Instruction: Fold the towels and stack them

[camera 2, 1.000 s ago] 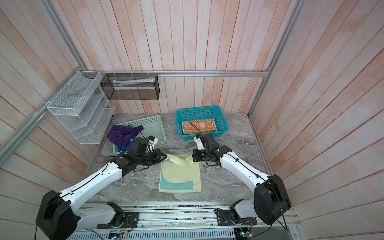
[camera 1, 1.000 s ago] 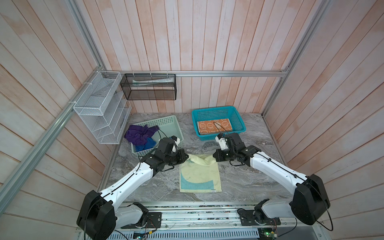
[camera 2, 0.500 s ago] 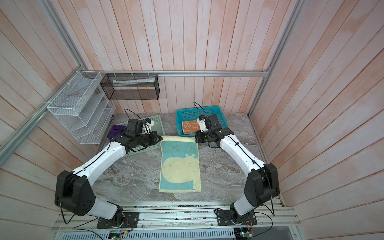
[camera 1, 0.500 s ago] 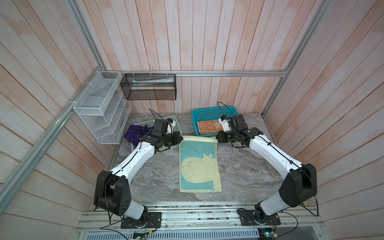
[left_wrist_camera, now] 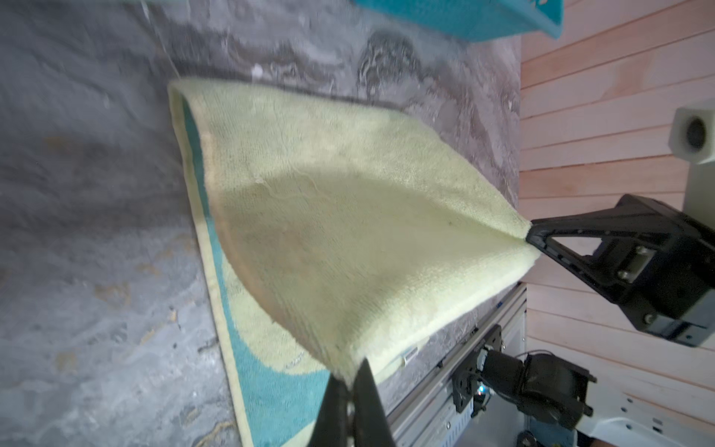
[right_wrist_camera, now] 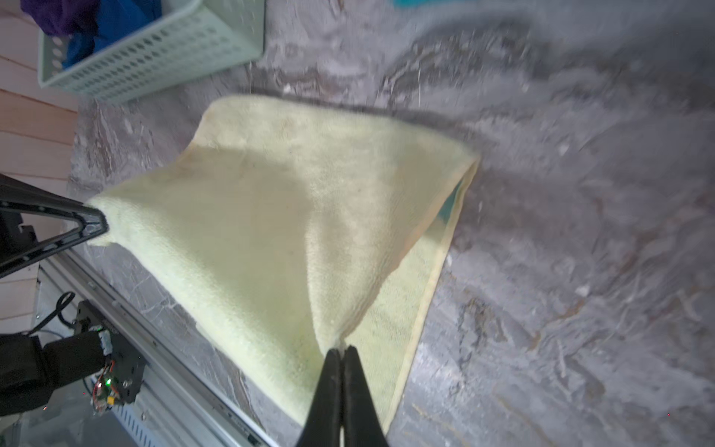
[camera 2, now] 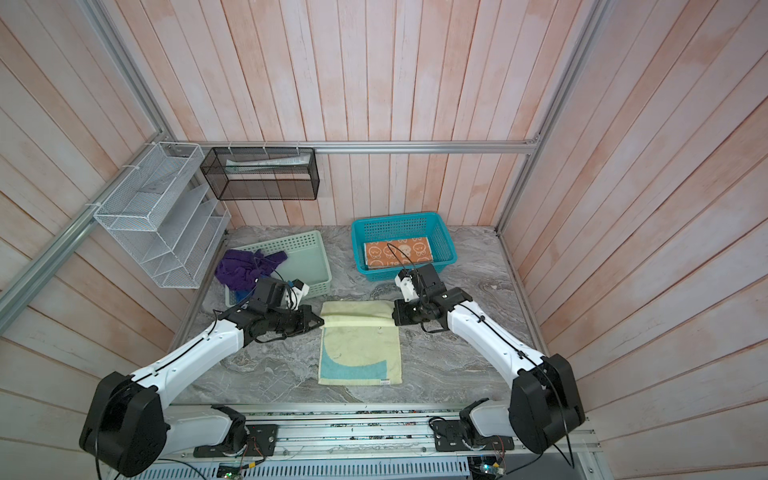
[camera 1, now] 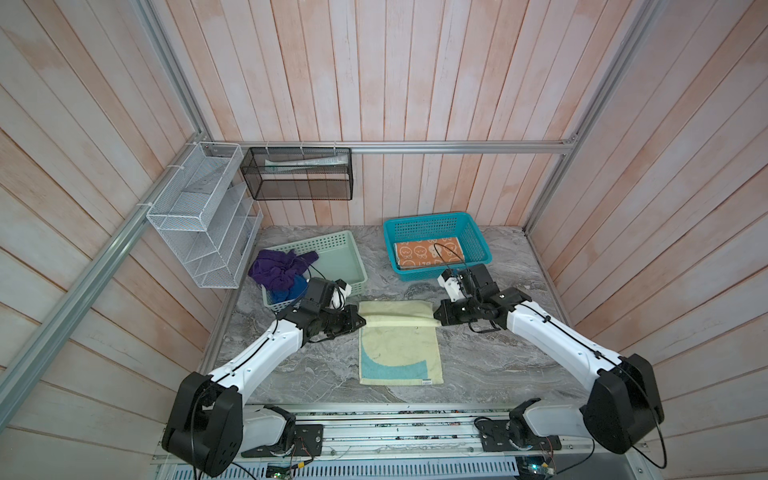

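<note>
The teal towel with the pale-yellow hippo (camera 1: 397,353) (camera 2: 359,349) lies mid-table, its far edge lifted and turned over toward the front, pale underside up. My left gripper (camera 1: 362,322) (camera 2: 321,322) (left_wrist_camera: 350,377) is shut on the far-left corner. My right gripper (camera 1: 435,318) (camera 2: 394,318) (right_wrist_camera: 342,348) is shut on the far-right corner. The orange towel (camera 1: 428,253) lies folded in the teal basket (camera 1: 428,218). The purple towel (camera 1: 276,270) and blue towel (camera 1: 286,293) are crumpled in the mint-green basket (camera 1: 345,257).
A white wire rack (camera 1: 199,216) hangs on the left wall and a black mesh basket (camera 1: 299,174) on the back wall. Both plastic baskets stand just behind the grippers. A metal rail (camera 1: 395,432) runs along the table's front edge.
Half a second ago the towel lay stretched flat with the hippo showing and both grippers far back. Both grippers have since drawn the far edge toward the front, folding it over.
</note>
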